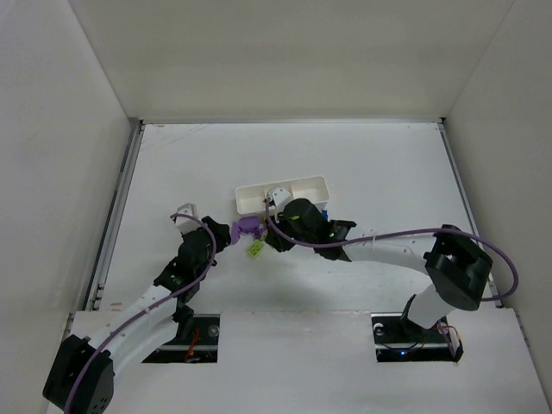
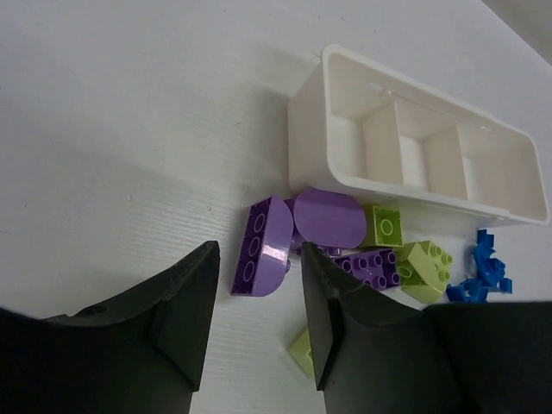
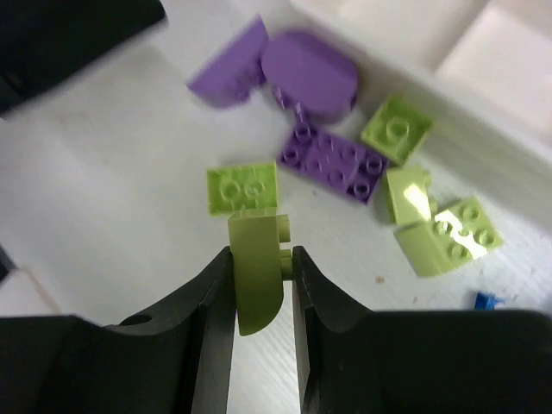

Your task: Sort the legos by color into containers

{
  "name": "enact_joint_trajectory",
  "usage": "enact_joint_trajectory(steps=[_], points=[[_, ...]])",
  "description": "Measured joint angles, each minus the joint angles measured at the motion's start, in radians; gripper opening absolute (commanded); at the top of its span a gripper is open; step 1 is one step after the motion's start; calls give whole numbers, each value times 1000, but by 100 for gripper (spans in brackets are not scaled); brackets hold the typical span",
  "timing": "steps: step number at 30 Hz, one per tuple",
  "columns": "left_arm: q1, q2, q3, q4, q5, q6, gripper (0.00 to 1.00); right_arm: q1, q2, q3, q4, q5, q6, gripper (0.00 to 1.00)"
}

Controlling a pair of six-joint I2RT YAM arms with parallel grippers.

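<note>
A lime brick [image 3: 254, 280] was clamped in the right tool [image 3: 261, 254] over the tabletop [image 3: 121, 216]. Its long axis was set along the fingers, and its studs were turned sideways against one of them. The left tool [image 2: 259, 252] was held partly open with nothing clamped. A purple arched brick [image 2: 259, 228] lay at its tips, lengthwise in line with the fingers. Other bricks [image 2: 405, 263], purple, lime and blue, were gathered just beside the long wall of the white tray [image 2: 345, 168], whose three compartments were set in a row along its length.
</note>
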Motion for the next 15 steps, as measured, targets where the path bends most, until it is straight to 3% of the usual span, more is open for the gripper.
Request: enact_joint_trajectory(steps=[4,10,15], points=[[3,-2,0,6,3,0,39,-19,35,127,35,5,0,19],[5,-14,0,7,4,0,38,-92,240,379,109,45,3,20],[-13,-16,0,7,3,0,37,-119,364,459,107,77,13,20]])
